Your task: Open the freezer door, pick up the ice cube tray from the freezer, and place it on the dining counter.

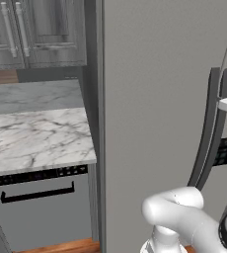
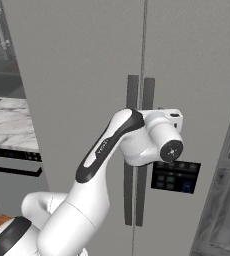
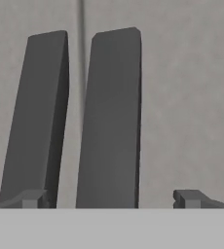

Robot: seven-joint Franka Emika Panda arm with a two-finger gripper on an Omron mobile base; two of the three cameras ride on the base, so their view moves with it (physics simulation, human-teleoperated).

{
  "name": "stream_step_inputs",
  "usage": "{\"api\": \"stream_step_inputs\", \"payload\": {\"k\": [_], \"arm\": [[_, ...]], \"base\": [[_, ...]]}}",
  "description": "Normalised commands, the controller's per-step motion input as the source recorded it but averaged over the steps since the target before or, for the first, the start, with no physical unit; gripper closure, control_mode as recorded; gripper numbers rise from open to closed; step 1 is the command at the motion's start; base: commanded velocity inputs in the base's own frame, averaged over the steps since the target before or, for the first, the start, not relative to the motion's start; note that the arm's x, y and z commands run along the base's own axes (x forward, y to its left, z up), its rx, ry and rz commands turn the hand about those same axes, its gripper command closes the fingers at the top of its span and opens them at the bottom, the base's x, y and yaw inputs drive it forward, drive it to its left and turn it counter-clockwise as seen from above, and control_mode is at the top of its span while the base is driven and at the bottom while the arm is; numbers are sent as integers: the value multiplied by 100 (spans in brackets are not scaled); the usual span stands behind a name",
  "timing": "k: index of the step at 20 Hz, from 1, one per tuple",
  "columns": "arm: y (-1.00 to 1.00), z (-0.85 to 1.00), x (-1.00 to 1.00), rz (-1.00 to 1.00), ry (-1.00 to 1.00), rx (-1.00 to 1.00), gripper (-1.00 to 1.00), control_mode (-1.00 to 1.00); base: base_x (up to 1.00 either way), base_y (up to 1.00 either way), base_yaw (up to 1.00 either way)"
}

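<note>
Two tall matte grey doors stand shut side by side, each with a dark vertical bar handle at the centre seam. The freezer door (image 2: 197, 75) is the one right of the seam; its handle (image 3: 111, 116) rises between my fingertips in the hand view. My gripper (image 3: 111, 198) is open, close in front of that handle, with one fingertip (image 3: 33, 198) left of it and the other on its right. The left door's handle (image 3: 36, 116) stands just beside. In the right base view my wrist (image 2: 164, 135) covers the middle of both handles. The ice cube tray is hidden and the dining counter is out of view.
A dark control panel (image 2: 174, 177) sits on the right door below my wrist. Left of the appliance are a narrow marble worktop (image 1: 36, 138), a grey dishwasher front (image 1: 36, 212) with a black horizontal handle, and panelled grey cabinets (image 1: 36, 29) above.
</note>
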Motion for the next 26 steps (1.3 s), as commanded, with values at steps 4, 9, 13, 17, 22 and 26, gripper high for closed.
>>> {"api": "stream_step_inputs", "payload": {"k": [4,9,13,17,22,26], "arm": [[0,-11,20,4,0,0,-100,-100],[0,-5,17,3,0,0,-100,-100],[0,0,0,1,0,0,-100,-100],[0,0,0,0,0,0,-100,-100],[0,0,0,0,0,0,-100,-100],[0,0,1,0,0,0,100,-100]], "base": [[0,0,0],[0,0,0],[0,0,0],[0,0,0],[0,0,0],[0,0,0]]}}
